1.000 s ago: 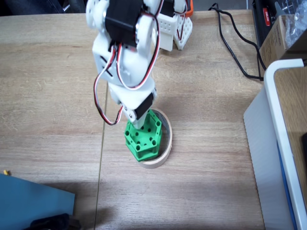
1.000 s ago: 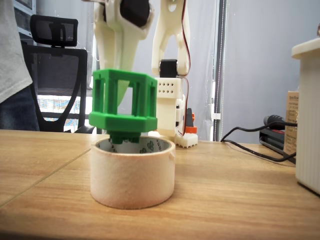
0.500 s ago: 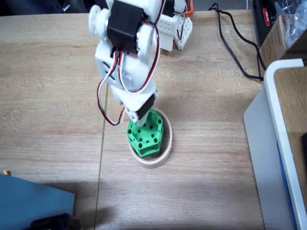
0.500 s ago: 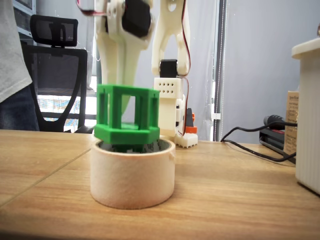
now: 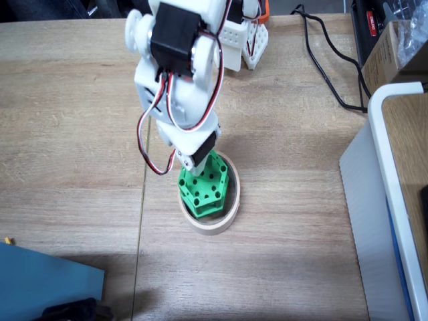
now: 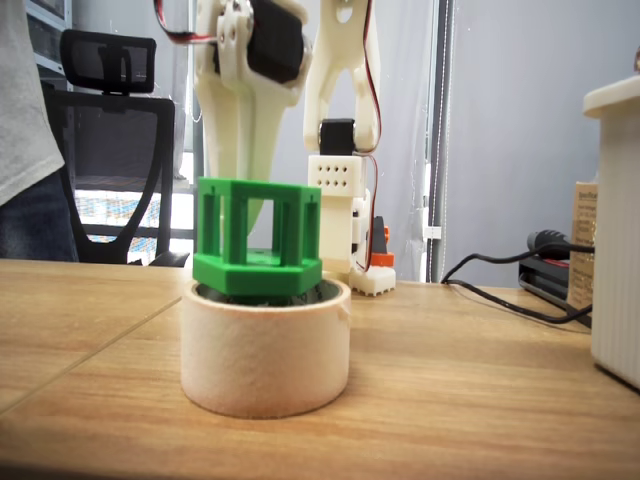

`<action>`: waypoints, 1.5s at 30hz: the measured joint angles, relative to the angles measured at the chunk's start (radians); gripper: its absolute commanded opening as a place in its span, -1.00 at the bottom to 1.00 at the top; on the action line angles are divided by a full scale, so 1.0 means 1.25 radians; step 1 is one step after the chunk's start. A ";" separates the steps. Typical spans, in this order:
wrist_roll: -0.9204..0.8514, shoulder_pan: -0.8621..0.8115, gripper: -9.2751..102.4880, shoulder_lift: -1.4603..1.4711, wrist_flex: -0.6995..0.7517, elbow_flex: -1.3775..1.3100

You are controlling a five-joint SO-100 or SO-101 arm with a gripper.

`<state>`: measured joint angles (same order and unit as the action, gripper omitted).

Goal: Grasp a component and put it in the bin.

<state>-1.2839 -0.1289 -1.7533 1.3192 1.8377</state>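
Sitting in beige tape-ring bin (image 6: 265, 350), green hexagonal component (image 6: 258, 240) (open-sided frame)

Arm bent over, gripper pointing down

In a fixed view the white arm (image 5: 179, 73) reaches out from its base and folds steeply downward; the gripper (image 5: 195, 167) hangs near vertical at its tip; its fingers are hidden, so their spacing cannot be told.

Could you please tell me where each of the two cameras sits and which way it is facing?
A fixed view: mounted above the table, looking down on the white arm lowering the green component into the tape ring.
A fixed view: at tabletop height, facing the arm's base side-on, with the component sitting in the ring's mouth.
Shared: arm, component, ring, black cable.
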 measured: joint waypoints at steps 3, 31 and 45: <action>0.000 0.037 -0.71 0.000 0.000 0.000; -0.002 0.038 -0.60 -0.075 0.000 0.013; -0.002 -0.005 -0.60 -0.248 0.000 0.158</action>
<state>-1.2870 -0.1350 -2.0632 1.3192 2.0356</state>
